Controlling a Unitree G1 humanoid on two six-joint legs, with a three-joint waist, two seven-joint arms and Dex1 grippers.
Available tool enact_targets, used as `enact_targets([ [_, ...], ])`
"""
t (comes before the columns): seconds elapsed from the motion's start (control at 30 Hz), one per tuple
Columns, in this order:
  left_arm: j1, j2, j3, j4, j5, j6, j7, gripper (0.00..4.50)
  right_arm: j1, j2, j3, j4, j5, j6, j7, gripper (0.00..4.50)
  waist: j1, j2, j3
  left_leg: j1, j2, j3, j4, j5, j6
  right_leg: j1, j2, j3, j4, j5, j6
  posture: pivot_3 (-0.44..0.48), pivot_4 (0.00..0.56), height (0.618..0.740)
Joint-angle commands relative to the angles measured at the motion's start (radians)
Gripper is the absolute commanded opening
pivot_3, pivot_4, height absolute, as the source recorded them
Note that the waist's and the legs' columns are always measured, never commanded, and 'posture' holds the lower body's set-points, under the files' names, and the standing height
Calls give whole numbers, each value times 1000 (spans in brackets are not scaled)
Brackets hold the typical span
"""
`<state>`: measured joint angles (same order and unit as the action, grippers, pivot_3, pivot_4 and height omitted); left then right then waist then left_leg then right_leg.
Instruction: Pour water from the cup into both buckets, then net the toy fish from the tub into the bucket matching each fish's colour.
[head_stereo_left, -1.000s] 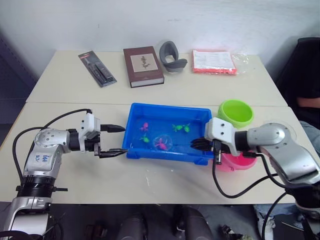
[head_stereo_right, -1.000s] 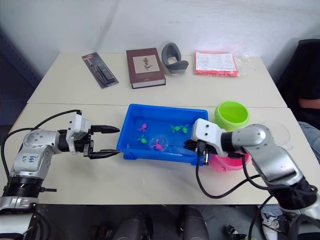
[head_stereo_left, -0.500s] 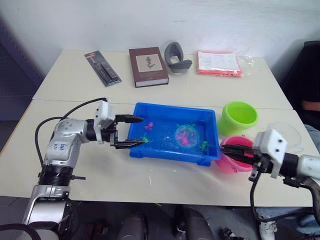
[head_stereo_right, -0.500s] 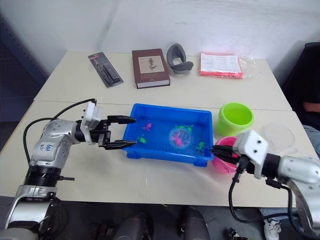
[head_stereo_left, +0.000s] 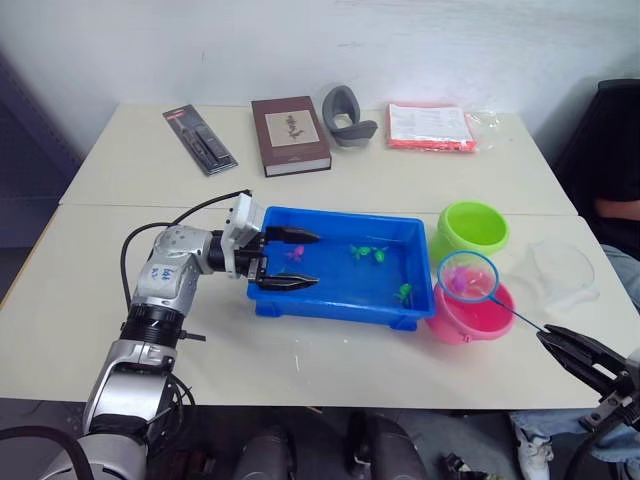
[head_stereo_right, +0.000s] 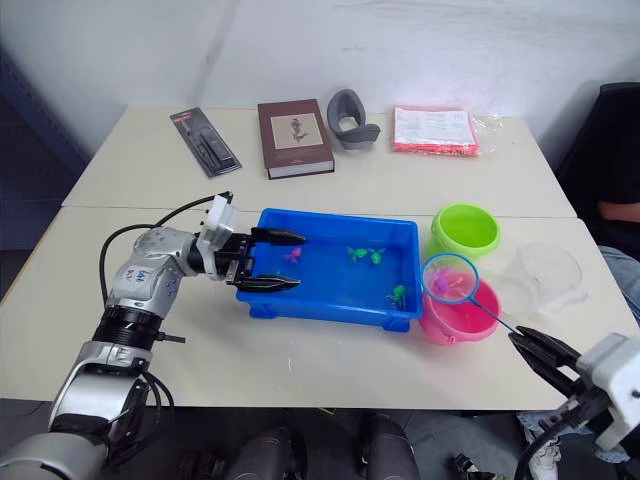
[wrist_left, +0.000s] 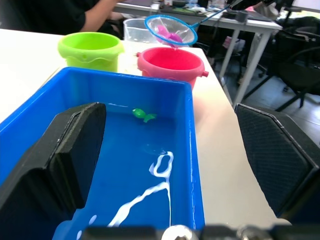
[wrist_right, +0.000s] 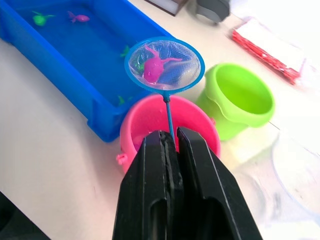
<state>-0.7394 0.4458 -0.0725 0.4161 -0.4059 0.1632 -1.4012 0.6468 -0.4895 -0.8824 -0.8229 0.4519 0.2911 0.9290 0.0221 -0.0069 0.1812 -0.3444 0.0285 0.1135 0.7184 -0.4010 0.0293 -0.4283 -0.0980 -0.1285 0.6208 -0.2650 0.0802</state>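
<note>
The right gripper (wrist_right: 169, 145) pinches the thin blue handle of a small round blue-rimmed net (wrist_right: 164, 64), which hangs over the pink round plastic bucket (head_stereo_left: 470, 315) with a magenta-pink toy fish (wrist_right: 152, 66) in its mesh. The left gripper (head_stereo_left: 292, 260) is spread wide above the left end of the shallow bright blue rectangular plastic tub (head_stereo_left: 335, 301), both fingers in the air, gripping nothing. Green and pink toy fish lie in the tub's water, the lime green bucket (head_stereo_left: 473, 226) stands just behind the pink one, and the clear plastic measuring cup (head_stereo_left: 560, 272) sits on the counter (head_stereo_left: 150, 180) to their right.
</note>
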Motion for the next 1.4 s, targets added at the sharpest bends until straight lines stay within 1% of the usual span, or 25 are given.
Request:
enact_targets([
  [0.03, -29, -15, -13, 19, 16, -35, -27, 4440, 38, 26, -2, 60, -180, -224, -34, 0, 0, 0, 0, 2, 0, 2, -2, 0, 0, 0, 0, 2, 0, 0, 0, 0, 150, 740],
  [0.07, -32, -20, -15, 25, 18, -41, -29, 4440, 47, 30, 11, 87, -231, -287, -40, 0, 0, 0, 0, 4, 0, 3, -3, 0, 0, 1, 0, 3, 0, 0, 0, 0, 150, 740],
  [0.13, -36, -30, -17, 33, 19, -46, -31, 4440, 28, 52, 26, 147, -341, -429, -107, 0, 0, 0, 0, 5, 0, 5, -4, 0, 0, 0, 1, 5, 0, 0, 0, 0, 150, 740],
  [0.17, -38, -33, -18, 35, 20, -48, -33, 4440, 24, 64, 37, 166, -371, -470, -133, 0, 0, 0, 0, 6, 0, 6, -4, 0, 0, 0, 1, 6, 0, 0, 0, 0, 150, 740],
  [0.27, -39, -40, -20, 39, 24, -54, -35, 4440, 46, 52, 75, 262, -570, -724, -200, 0, -2, 0, 0, 7, 0, 7, -4, 0, 0, 0, 1, 8, 0, -1, -1, 0, 150, 740],
  [0.3, -39, -41, -19, 39, 25, -55, -34, 4440, 46, 46, 71, 292, -646, -818, -243, 0, -2, 0, 0, 7, 0, 8, -4, 0, 0, 0, 1, 10, 0, -1, -1, 0, 150, 740],
  [0.33, -40, -42, -19, 40, 25, -57, -34, 4440, 47, 46, 70, 313, -689, -871, -276, 0, -2, 0, 0, 8, 0, 8, -4, 0, -1, 0, 1, 13, 0, -1, -2, 0, 150, 740],
  [0.37, -40, -42, -18, 40, 26, -60, -32, 4440, 39, 41, 51, 328, -785, -954, -338, 0, -2, 0, 0, 8, 0, 8, -4, 0, -1, 0, 1, 15, 0, -1, -2, 0, 150, 740],
  [0.4, -40, -43, -17, 41, 28, -63, -30, 4440, 35, 40, 47, 341, -836, -1012, -377, 0, -2, 0, 0, 8, 0, 9, -4, 0, -1, 0, 1, 16, 0, -1, -2, 0, 150, 740],
  [0.47, -38, -41, -18, 42, 34, -72, -29, 4440, 29, 49, 18, 340, -984, -1084, -475, 0, -3, 0, 0, 9, 1, 9, -4, 0, -1, 0, 1, 19, 0, -1, -2, 0, 150, 740],
  [0.6, -30, -44, -17, 40, 37, -81, -26, 4440, 26, 53, -8, 355, -1187, -1152, -643, 0, -1, 0, 0, 9, 1, 10, -4, -1, -2, 0, 1, 20, 0, -2, -2, 0, 150, 740],
  [0.63, -29, -45, -17, 38, 36, -81, -25, 4440, 26, 56, -15, 359, -1216, -1165, -686, 0, -1, 0, 0, 9, 1, 10, -3, -1, -2, 0, 1, 20, 0, -2, -3, 0, 150, 740],
  [0.7, -26, -47, -15, 37, 35, -81, -22, 4440, 32, 49, -12, 364, -1254, -1159, -729, 0, -2, 0, 0, 9, 1, 10, -4, -1, -2, 0, 1, 20, 0, -2, -3, 0, 150, 740],
  [0.8, -15, -44, -15, 31, 35, -84, -22, 4440, 39, 36, -2, 344, -1265, -1174, -778, 0, -3, 0, 0, 9, 1, 10, -4, 0, -2, 0, 2, 20, 0, -2, -3, 0, 150, 740],
  [0.87, -11, -41, -12, 31, 36, -89, -18, 4440, 40, 31, 9, 339, -1215, -1140, -770, 0, -5, 0, 0, 9, 1, 10, -4, 0, -2, 0, 2, 20, 1, -2, -3, 0, 150, 740],
  [0.9, -10, -40, -6, 32, 34, -88, -11, 4440, 41, 26, 31, 335, -1120, -1086, -732, 0, -5, 0, 0, 9, 1, 10, -4, 0, -2, 0, 2, 20, 1, -2, -3, 0, 150, 740],
  [0.97, -8, -35, 10, 33, 26, -83, 3, 4440, 52, -2, 101, 311, -903, -973, -633, 0, -8, 0, 0, 9, 1, 10, -4, 0, -2, 0, 2, 20, 1, -2, -3, 0, 150, 740],
  [1.0, -4, -27, 20, 34, 21, -79, 7, 4440, 65, -35, 163, 274, -762, -895, -561, 0, -10, 0, 0, 9, 2, 9, -3, 0, -1, 0, 2, 20, 1, -2, -3, 0, 150, 740],
  [1.07, 8, -9, 38, 40, 21, -80, 12, 4440, 58, -82, 257, 176, -512, -711, -466, 0, -15, 0, 0, 10, 2, 9, -3, 0, -1, 0, 1, 20, 1, -2, -3, 0, 150, 740],
  [1.1, 16, 5, 51, 45, 23, -83, 18, 4440, 41, -122, 310, 111, -362, -580, -429, 0, -21, 0, 0, 10, 2, 8, -3, 0, -1, 0, 1, 20, 1, -2, -4, 0, 150, 740],
  [1.2, 39, 41, 93, 51, 19, -86, 44, 4440, -61, -230, 400, -3, -118, -287, -389, 0, -28, 0, 0, 10, 4, 7, -3, 0, -1, 0, -2, 19, 2, -3, -4, 0, 150, 740],
  [1.27, 60, 67, 113, 45, 27, -93, 65, 4440, -150, -307, 462, -42, -9, -88, -393, 0, -24, 0, 0, 10, 4, 6, -3, -1, -1, 0, -5, 18, 2, -3, -5, 0, 150, 740],
  [1.33, 95, 103, 147, 31, 30, -97, 98, 4440, -278, -368, 531, -58, 85, 160, -466, 0, -23, 0, 0, 9, 3, 4, -3, -1, -1, -1, -7, 16, 3, -3, -5, 0, 150, 740],
  [1.4, 134, 136, 186, 13, 21, -98, 126, 4440, -438, -382, 608, -44, 165, 327, -528, 0, -23, 0, 0, 8, 2, 3, -3, -1, 0, -1, -11, 12, 3, -3, -6, 0, 150, 740],
])
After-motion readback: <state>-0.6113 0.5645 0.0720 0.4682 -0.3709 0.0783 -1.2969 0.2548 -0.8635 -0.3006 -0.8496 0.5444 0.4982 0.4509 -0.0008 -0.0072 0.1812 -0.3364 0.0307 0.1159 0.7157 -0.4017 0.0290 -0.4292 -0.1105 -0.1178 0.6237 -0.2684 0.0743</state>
